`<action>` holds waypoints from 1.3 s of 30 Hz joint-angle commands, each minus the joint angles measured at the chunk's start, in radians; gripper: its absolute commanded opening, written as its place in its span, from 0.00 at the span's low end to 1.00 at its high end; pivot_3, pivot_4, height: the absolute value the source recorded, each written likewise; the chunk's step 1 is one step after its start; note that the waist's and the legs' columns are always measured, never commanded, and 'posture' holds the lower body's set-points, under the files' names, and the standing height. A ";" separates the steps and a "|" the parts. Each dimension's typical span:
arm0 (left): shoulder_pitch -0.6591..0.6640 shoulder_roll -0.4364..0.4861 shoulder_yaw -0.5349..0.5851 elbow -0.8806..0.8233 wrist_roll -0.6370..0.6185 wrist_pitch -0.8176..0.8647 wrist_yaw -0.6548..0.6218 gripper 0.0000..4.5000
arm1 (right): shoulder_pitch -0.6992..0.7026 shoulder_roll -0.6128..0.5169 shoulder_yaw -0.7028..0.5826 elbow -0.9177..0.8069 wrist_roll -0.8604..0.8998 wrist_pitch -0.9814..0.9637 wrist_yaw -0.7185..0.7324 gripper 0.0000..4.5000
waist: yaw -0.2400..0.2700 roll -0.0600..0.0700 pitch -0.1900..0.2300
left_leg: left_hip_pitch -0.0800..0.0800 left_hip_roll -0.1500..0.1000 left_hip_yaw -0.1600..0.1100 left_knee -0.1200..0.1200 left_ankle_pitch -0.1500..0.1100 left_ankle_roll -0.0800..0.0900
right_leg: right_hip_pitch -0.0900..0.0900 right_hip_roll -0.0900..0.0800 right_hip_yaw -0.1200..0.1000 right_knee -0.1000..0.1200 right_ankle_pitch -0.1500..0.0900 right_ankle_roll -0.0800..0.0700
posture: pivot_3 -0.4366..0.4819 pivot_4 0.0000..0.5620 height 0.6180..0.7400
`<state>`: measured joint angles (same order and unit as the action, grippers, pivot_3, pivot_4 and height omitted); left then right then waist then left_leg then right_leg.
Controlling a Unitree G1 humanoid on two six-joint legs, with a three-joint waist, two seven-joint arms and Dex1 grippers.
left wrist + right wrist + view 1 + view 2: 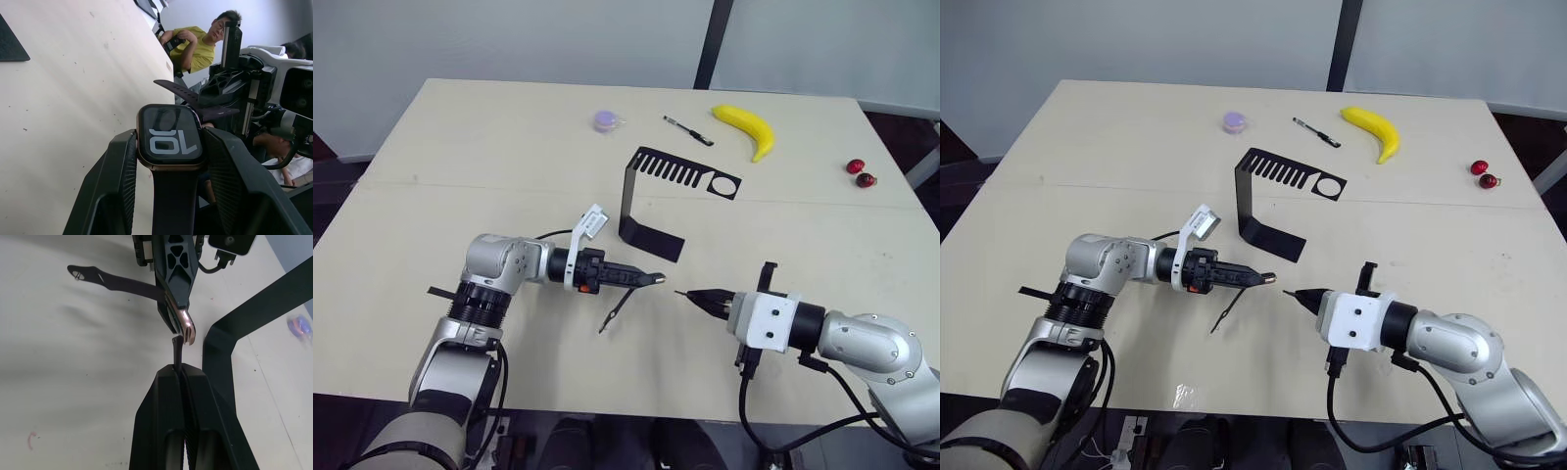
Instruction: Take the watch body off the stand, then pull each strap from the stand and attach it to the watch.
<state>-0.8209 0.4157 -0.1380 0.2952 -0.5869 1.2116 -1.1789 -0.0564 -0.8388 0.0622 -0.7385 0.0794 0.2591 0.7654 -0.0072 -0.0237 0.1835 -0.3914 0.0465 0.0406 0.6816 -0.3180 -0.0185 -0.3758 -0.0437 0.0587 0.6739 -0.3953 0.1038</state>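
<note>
Landmark: we place everything by the stand (658,201), the black bent bracket upright near the middle of the table (450,147); its slots look empty
Left claw (656,279): on the near side of the stand, pointing toward the other claw; its fingers (117,186) are closed on the sides of the watch body (170,136), screen facing the wrist camera
First strap (617,308): already on the watch, we judge; it sticks out from the near end of the case with its free end in the air above the table, nearer us than the stand's foot
Right claw (690,294): near side of the stand and to its right, fingers (161,416) pressed together on the second strap (179,348), which sticks out as a thin dark strip
Gap: the free end of the second strap is still a little short of the watch, with a clear gap between them
Step in hand: we judge that the second strap is being joined to the open end of the case
How to do it well: we would keep the strap end level with the slot of the case and slide it in along the slot, not push it end-on; the left claw should hold the case steady and not twist; a short grip on the strap would keep it from bending
Risk: the strap is limp, so a skewed approach may buckle it or pry the case from the fingers
Others: a banana (747,127), a pen (688,130) and a purple lump (607,120) lie beyond the stand
</note>
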 commanded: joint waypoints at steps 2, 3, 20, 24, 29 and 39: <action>-0.025 0.009 -0.002 -0.008 -0.020 -0.003 -0.016 0.35 | -0.024 0.038 0.009 -0.006 -0.039 -0.016 -0.036 0.00 | 0.001 0.000 0.000 | 0.000 0.000 0.000 0.000 0.000 0.000 | 0.000 0.000 0.000 0.000 0.000 0.000 | 0.48 0.27 1.00; -0.024 0.009 -0.002 -0.011 -0.021 -0.003 -0.015 0.35 | -0.025 0.042 0.011 -0.004 -0.045 -0.016 -0.034 0.00 | 0.001 0.000 0.000 | 0.000 0.000 0.000 0.000 0.000 0.000 | 0.000 0.000 0.000 0.001 0.000 0.000 | 0.48 0.27 1.00; -0.017 -0.004 0.008 -0.033 -0.028 -0.005 0.006 0.35 | -0.051 0.069 0.034 0.019 -0.081 -0.018 -0.014 0.00 | 0.000 0.000 0.000 | 0.000 0.000 0.000 0.000 0.000 0.000 | 0.000 0.000 0.000 0.002 0.000 0.000 | 0.48 0.27 1.00; -0.018 -0.007 0.008 -0.021 -0.023 -0.015 0.006 0.35 | -0.056 0.067 0.037 0.021 -0.081 -0.018 -0.014 0.00 | 0.000 0.000 0.000 | 0.000 0.000 0.000 0.000 0.000 0.000 | 0.000 0.000 0.000 0.002 0.000 0.000 | 0.48 0.27 1.00; -0.019 -0.007 0.011 -0.018 -0.024 -0.017 0.004 0.35 | -0.070 0.071 0.041 0.035 -0.089 -0.022 -0.018 0.00 | 0.000 0.000 0.000 | 0.000 0.000 0.000 0.000 0.000 0.000 | 0.000 0.000 0.000 0.002 0.000 0.000 | 0.48 0.27 1.00; -0.015 -0.008 0.016 -0.027 -0.031 -0.013 0.007 0.35 | -0.063 0.064 0.033 0.035 -0.079 -0.031 -0.004 0.00 | 0.000 0.000 0.000 | 0.000 0.000 0.000 0.000 0.000 0.000 | 0.000 0.000 0.000 0.002 0.000 0.000 | 0.48 0.27 1.00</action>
<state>-0.8212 0.4108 -0.1382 0.2906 -0.5902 1.2082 -1.1695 -0.1220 -0.7731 0.1105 -0.6764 -0.0095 0.2412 0.7523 -0.0075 -0.0237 0.1835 -0.3915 0.0463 0.0404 0.6819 -0.3180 -0.0185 -0.3762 -0.0439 0.0583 0.6759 -0.3953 0.1038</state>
